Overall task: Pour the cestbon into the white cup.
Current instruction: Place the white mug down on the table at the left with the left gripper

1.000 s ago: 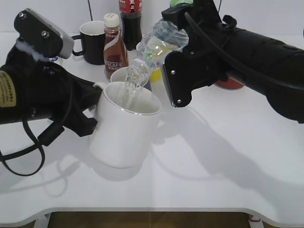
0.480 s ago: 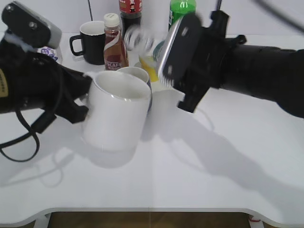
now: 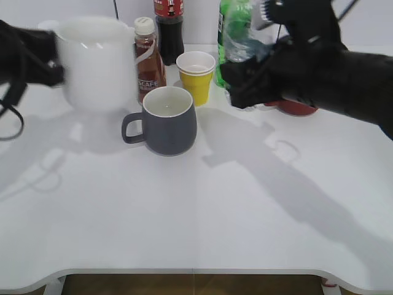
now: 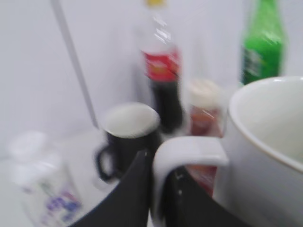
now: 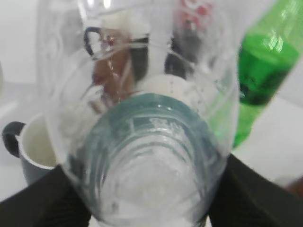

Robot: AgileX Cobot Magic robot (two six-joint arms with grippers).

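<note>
The white cup is lifted at the far left, blurred by motion. My left gripper is shut on its loop handle; in the left wrist view the handle sits between the two black fingers and the cup fills the right side. The cestbon, a clear ribbed bottle, stands about upright in my right gripper at the back right, in front of the green bottle. In the right wrist view the cestbon fills the frame between the black fingers.
A dark grey mug stands mid-table, a yellow paper cup behind it. A brown coffee bottle and a cola bottle stand at the back. A black mug and a small white bottle show in the left wrist view. A red object lies under the right arm.
The pouring has stopped. The left gripper carried the white cup back and to the left, uncovering the grey mug. The right gripper turned the cestbon upright and drew it back to the right.
</note>
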